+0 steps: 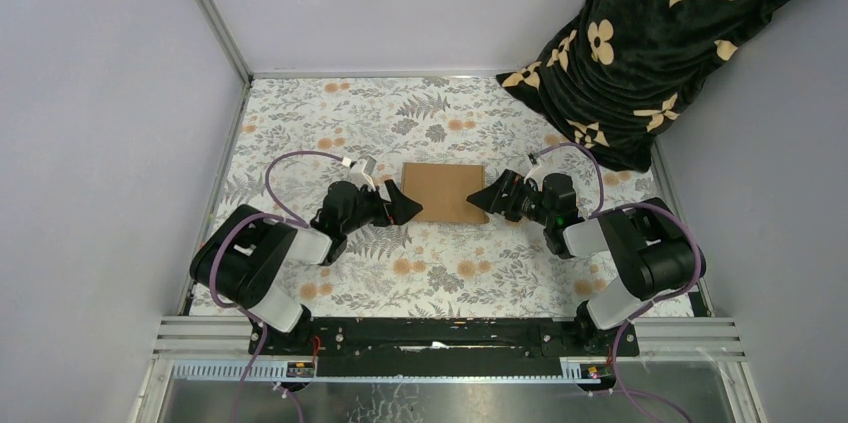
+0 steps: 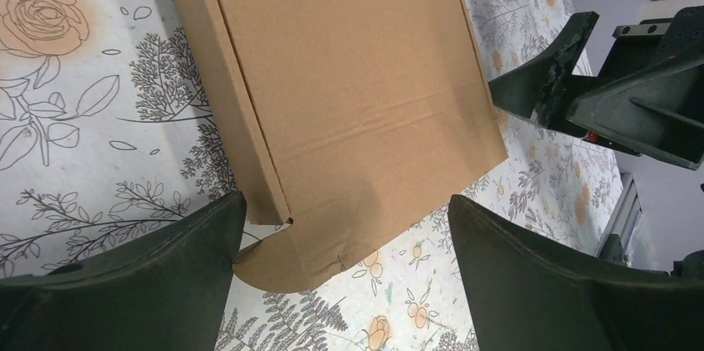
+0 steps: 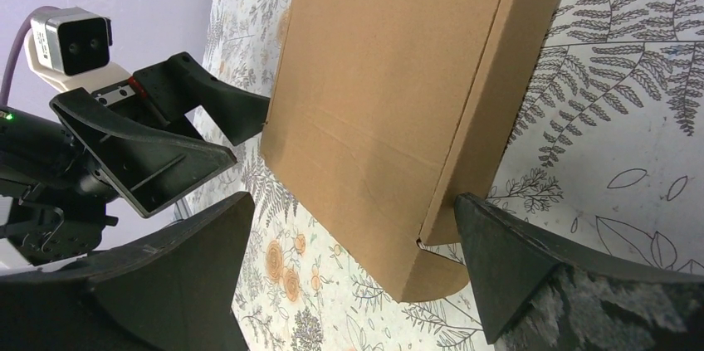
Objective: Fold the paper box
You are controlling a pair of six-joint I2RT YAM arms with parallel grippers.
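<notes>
The paper box (image 1: 445, 191) is a small flat closed brown cardboard box lying on the floral table. My left gripper (image 1: 405, 207) is open at the box's near left corner. In the left wrist view the box (image 2: 357, 77) fills the top, and a rounded tab (image 2: 282, 264) sticks out of its corner between the open fingers of my left gripper (image 2: 344, 235). My right gripper (image 1: 480, 198) is open at the near right corner. In the right wrist view the box (image 3: 390, 102) has a rounded tab (image 3: 432, 280) at its corner, between the spread fingers of my right gripper (image 3: 349, 235).
A black cloth with a tan flower pattern (image 1: 660, 33) is heaped at the back right corner. Grey walls close the table at left, back and right. The table has a floral cover (image 1: 420, 113). A metal rail (image 1: 450, 333) runs along the near edge.
</notes>
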